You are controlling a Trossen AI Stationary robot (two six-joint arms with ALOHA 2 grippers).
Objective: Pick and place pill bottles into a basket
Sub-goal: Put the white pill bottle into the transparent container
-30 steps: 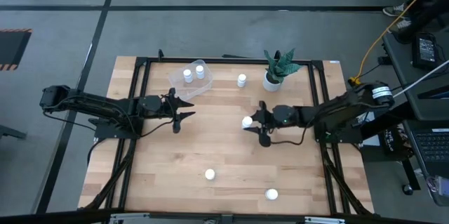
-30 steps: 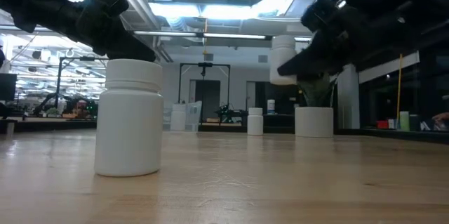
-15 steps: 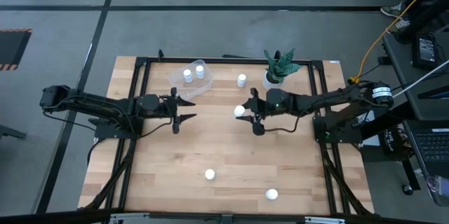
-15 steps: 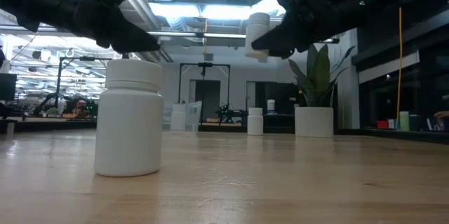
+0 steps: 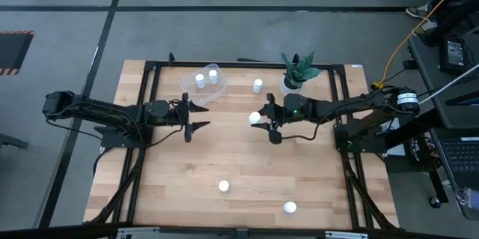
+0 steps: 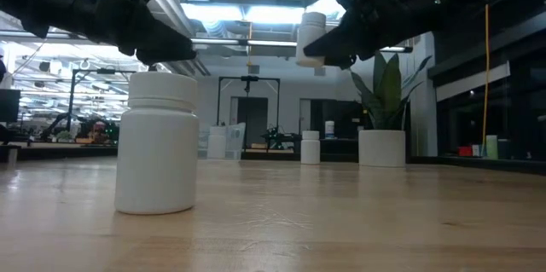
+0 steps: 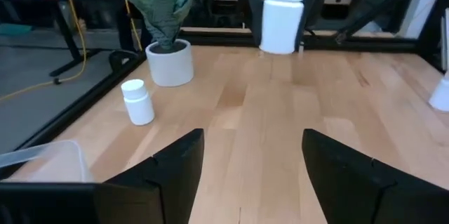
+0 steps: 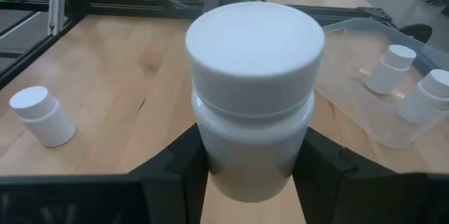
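My right gripper (image 5: 262, 119) is shut on a white pill bottle (image 5: 256, 118), held high above the middle of the table (image 6: 312, 40). The clear basket (image 5: 202, 83) sits at the far left with two bottles (image 5: 200, 81) (image 5: 213, 76) standing in it. Three more bottles stand on their bases on the table: one at the far side (image 5: 257, 85) and two near the front (image 5: 223, 186) (image 5: 290, 207). My left gripper (image 5: 197, 116) hovers open just to the near side of the basket, with nothing between its fingers (image 7: 175, 175). My right gripper pinches the bottle's body at its lower half between its two fingers (image 8: 324, 168), one on each side. The fingers reach in nearly level from the table's right. The bottle stands upright, cap up, lifted clear of the table.
A white pot with a green plant (image 5: 293, 80) stands at the far edge, right of the far-side bottle. A black frame (image 5: 150, 74) runs around the table's edges. Bare wood lies between the two grippers and toward the front.
My right gripper has carried the bottle up and toward the table's far left, nearer the basket, then nearly stopped. The bottle has stayed upright in the hold.
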